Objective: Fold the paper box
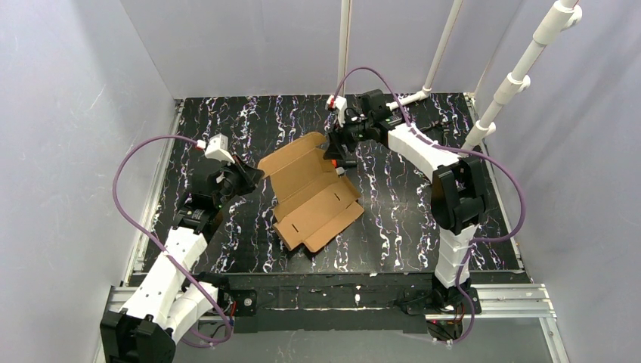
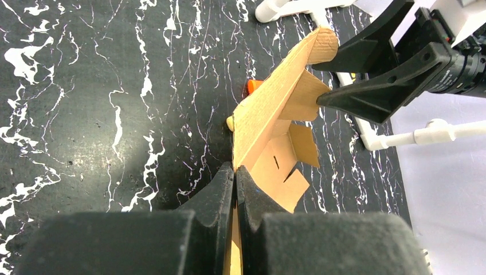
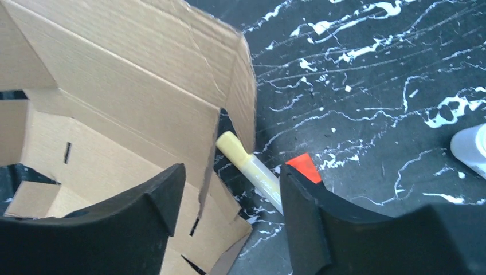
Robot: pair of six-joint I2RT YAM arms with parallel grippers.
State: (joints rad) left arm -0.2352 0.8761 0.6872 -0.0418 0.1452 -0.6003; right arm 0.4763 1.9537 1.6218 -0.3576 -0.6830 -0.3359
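left claw (image 2: 235, 173) tight on the paper box (image 2: 269, 114), clear only from its wrist; right claw (image 3: 232, 179) wide astride its edge

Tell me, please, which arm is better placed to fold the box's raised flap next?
Right. The right gripper stands open astride a raised flap of the box, ready to close on it; the left gripper is shut on another edge, anchoring it.

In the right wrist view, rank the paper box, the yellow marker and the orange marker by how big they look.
1. paper box, by far the largest
2. yellow marker
3. orange marker, unsure because a finger hides part of it
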